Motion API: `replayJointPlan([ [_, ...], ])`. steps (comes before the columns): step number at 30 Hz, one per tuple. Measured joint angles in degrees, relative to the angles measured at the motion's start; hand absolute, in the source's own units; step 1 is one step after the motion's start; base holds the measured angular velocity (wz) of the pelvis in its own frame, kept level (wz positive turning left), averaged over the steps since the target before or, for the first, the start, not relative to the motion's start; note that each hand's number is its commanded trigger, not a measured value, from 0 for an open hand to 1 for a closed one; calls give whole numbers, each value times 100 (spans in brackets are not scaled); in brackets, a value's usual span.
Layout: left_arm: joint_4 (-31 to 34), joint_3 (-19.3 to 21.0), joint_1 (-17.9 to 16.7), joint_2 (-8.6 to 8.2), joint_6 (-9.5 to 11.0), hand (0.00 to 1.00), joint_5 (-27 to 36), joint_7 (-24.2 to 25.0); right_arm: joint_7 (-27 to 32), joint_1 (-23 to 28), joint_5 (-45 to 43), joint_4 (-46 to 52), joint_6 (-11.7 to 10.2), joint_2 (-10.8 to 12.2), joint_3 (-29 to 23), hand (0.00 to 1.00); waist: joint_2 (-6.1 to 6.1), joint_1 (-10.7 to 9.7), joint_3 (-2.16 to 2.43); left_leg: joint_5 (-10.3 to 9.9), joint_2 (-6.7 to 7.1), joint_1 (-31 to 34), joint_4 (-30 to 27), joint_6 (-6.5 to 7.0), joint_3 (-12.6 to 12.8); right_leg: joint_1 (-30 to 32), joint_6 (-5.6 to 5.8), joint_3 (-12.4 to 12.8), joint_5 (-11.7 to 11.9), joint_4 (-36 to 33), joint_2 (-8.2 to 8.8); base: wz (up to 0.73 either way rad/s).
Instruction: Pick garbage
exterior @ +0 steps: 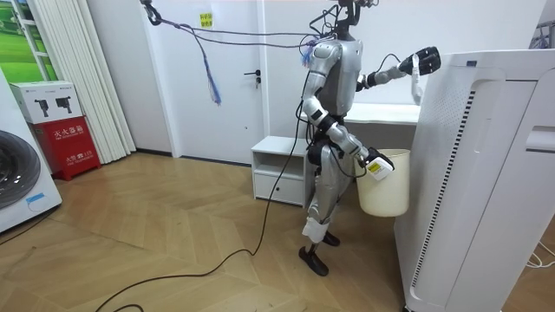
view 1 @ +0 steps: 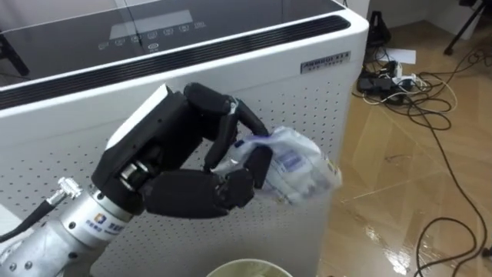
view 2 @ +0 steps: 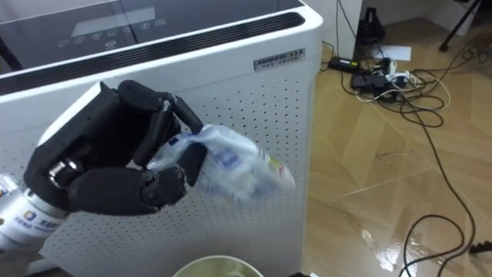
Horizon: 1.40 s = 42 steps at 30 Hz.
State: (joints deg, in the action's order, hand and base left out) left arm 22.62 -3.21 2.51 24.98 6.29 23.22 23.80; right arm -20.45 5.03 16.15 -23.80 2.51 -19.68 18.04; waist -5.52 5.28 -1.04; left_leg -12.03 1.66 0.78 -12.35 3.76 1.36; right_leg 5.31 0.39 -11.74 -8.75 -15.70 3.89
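Left hand fingers clenched on wrapper, which protrudes past the fingertips. Right hand at bin rim; grip indeterminate.

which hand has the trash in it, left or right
The left hand, raised before the white appliance and curled round the crumpled plastic wrapper. The right hand is lower, at the beige bin.

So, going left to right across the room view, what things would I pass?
Washing machine → red box → white door → low white cabinet → cream bin → tall white appliance.
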Motion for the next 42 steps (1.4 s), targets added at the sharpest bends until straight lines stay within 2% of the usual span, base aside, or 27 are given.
replayJointPlan([
  [3,-450,-158,-1,-57,-93,100,-19,-79,114,-284,114,-458,0,114,52,100,3,0,-2,0,5,174,-104,0,-3,168,-12,9,7,-91,14,0],
  [5,-990,-245,4,-204,-123,100,-49,-81,186,-556,119,-917,0,247,81,100,0,-22,-3,0,7,238,-151,0,-10,232,-12,3,7,-144,24,0],
  [9,-1441,-387,7,-340,-183,100,-235,-65,217,-856,122,-1185,0,308,82,100,21,-13,-28,0,19,605,-354,0,-2,592,-33,0,20,-330,65,0],
  [10,-1687,-419,7,-439,-184,100,-301,-67,226,-920,131,-1299,-3,334,98,100,16,-17,-39,0,19,661,-408,0,-2,621,-48,-9,29,-340,67,0],
  [15,-2519,-851,15,-534,-209,100,-197,-75,288,-1199,175,-1764,-36,450,173,100,63,-82,-74,3,43,996,-536,-6,-25,934,-91,-51,16,-521,123,4],
  [20,-3370,-1269,28,-925,-227,100,-194,-9,401,-1367,173,-2260,-65,502,267,100,78,-66,-83,5,41,1375,-740,-8,-44,1277,-119,-102,30,-623,142,2],
  [23,-3763,-1288,70,-1131,-228,100,-140,61,462,-1415,182,-2297,-65,542,267,100,110,-55,-102,7,54,1575,-806,-10,-16,1500,-135,-91,20,-723,171,0],
  [28,-4442,-1404,259,-1151,-229,100,-135,198,545,-1658,185,-2529,-66,643,265,100,199,-86,-163,7,51,1694,-886,-10,7,1598,-150,-79,15,-771,177,0],
  [34,-4675,-1507,303,-1153,-229,100,-130,248,621,-2000,191,-2660,-67,684,264,100,203,-86,-162,6,52,1901,-972,-10,-18,1772,-170,-123,32,-792,193,2],
  [42,-4983,-1484,377,-1145,-228,100,-136,315,660,-2011,182,-2698,-73,697,247,100,203,-71,-161,7,49,1907,-957,-10,-14,1789,-171,-119,31,-804,196,1],
])
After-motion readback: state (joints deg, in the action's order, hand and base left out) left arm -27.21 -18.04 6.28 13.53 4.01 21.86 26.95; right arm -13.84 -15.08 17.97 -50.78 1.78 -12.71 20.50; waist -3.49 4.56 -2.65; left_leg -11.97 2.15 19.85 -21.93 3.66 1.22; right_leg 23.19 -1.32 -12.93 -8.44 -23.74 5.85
